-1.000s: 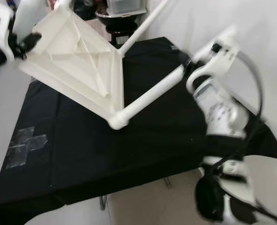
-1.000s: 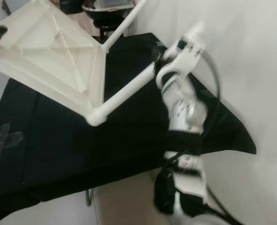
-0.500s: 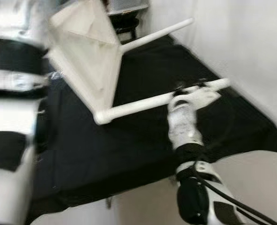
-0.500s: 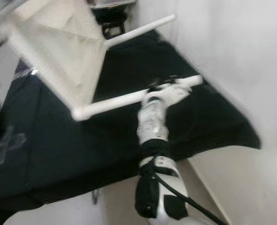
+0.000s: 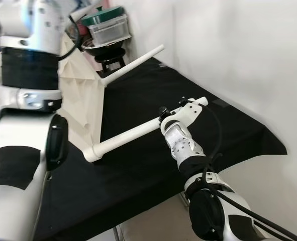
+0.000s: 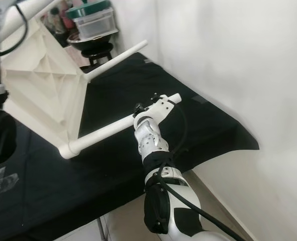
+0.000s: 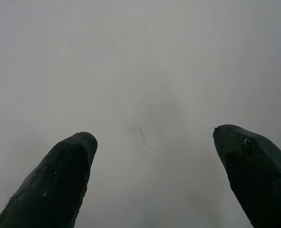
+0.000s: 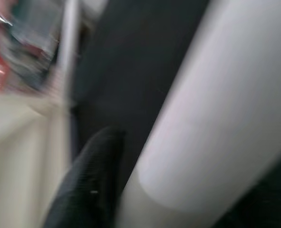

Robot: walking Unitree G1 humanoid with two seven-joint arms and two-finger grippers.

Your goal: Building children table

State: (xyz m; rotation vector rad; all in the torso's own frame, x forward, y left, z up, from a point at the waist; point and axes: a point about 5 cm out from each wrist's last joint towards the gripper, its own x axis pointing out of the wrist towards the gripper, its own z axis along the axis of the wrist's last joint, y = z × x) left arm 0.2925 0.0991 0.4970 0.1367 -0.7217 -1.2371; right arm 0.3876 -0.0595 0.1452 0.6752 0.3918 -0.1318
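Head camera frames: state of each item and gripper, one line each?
Tabletop: tipped on its edge, underside showing.
Near leg: attached, lying across the black cloth.
Far leg: attached, jutting out.
Third leg: showing at the upper left.
Right gripper: closed on the near leg.
Left gripper: fingers apart, holding nothing.

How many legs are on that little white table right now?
3. One leg runs from the tabletop's near corner to the right gripper; another leg sticks out from the far corner, and a third shows at the upper left. Others may be hidden behind the tabletop.

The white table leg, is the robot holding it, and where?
Yes. The right end effector grips the leg near its free end. The left end effector is open, holding nothing.
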